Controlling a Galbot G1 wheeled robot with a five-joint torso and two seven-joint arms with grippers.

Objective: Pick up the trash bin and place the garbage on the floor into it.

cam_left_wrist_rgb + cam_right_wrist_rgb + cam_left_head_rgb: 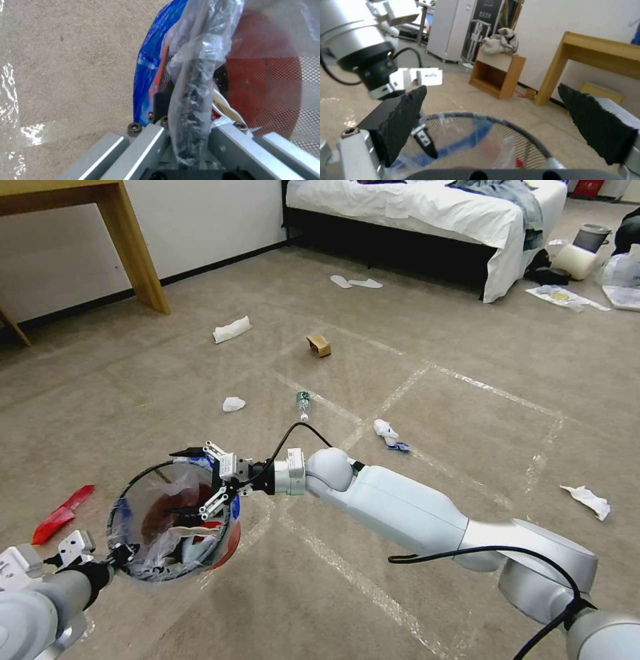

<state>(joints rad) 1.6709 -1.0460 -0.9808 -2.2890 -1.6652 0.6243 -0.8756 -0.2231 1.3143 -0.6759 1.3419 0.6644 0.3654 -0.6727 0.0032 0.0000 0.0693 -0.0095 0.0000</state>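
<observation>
Fingers of the right gripper [200, 481] hang spread and empty over the round red-orange mesh trash bin [223, 545], whose black rim the left gripper [115, 555] pinches above the carpeted floor [433, 400]. Some litter is inside; a small green-labelled plastic bottle [303, 405], a crumpled white tissue [233, 404] and a flat red wrapper [61, 512] remain.

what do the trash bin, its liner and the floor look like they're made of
The trash bin looks like fine metal mesh, red-orange with a thin black rim; the left wrist view shows its perforated wall. Its liner is thin clear plastic film, crinkled and glossy, blue at the edge. The floor seems short-pile beige carpet, matte, crossed by shiny tape lines.
</observation>
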